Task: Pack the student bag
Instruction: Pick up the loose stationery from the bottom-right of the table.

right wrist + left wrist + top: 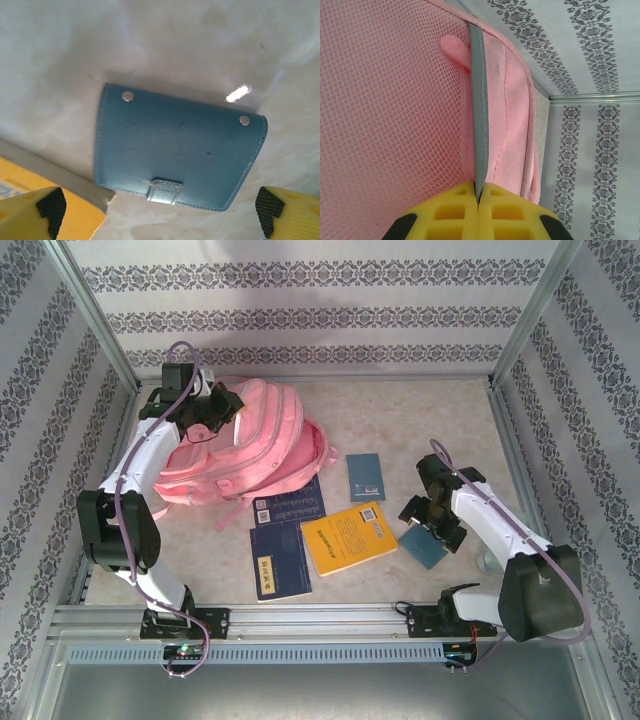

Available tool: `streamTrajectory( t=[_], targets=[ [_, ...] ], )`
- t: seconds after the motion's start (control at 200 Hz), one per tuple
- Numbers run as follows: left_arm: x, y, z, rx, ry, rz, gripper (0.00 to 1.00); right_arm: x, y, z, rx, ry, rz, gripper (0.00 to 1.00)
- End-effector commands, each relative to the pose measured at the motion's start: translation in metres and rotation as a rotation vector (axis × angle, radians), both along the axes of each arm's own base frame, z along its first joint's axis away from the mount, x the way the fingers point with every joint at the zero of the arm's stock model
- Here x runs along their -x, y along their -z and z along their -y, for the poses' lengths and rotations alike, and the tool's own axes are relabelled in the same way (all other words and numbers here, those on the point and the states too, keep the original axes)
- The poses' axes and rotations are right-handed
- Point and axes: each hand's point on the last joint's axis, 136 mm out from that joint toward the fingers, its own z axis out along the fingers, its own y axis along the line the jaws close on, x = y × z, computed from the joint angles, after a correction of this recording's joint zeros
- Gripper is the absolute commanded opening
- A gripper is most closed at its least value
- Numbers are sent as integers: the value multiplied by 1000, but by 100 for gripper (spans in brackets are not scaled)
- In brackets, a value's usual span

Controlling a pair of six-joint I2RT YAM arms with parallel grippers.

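The bag (262, 445) lies slumped at the far left of the tabletop (400, 420), and the left gripper (479, 194) is clamped on its grey trim (479, 100) beside the mesh (390, 125). It looks soft and light and is likely to sag, so the stiffer trim seems the best hold for lifting the mouth open. The right gripper (160, 207) hovers with fingers apart over a blue wallet (175, 155) at the near right. Books (348, 538) lie between.

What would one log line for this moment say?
left gripper: shut on student bag trim | right gripper: open above teal wallet | yellow book: on table
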Motion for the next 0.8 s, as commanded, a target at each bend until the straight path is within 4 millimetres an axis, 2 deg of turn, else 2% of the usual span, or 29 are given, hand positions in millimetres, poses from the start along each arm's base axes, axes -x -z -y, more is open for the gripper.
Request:
streamTrajectory(
  t=[0.0,0.3,0.435,0.53,0.63,0.799],
  targets=[
    [-3,-34,5,15,28,119,0,5,11,1,0,48,-13,98],
    [-2,-34,4,7,32,121,0,-17,42,-8,-41,89,-8,98],
    [-2,-34,5,6,33,121,0,-17,56,-5,-14,91,-39,98],
    [-3,-32,4,5,33,117,0,-18,55,-5,17,76,-39,98],
    [-3,-32,5,9,35,116,0,-13,52,0,52,78,-35,88],
    [-4,-31,6,11,38,115,0,-7,42,7,77,94,-5,65]
  ],
)
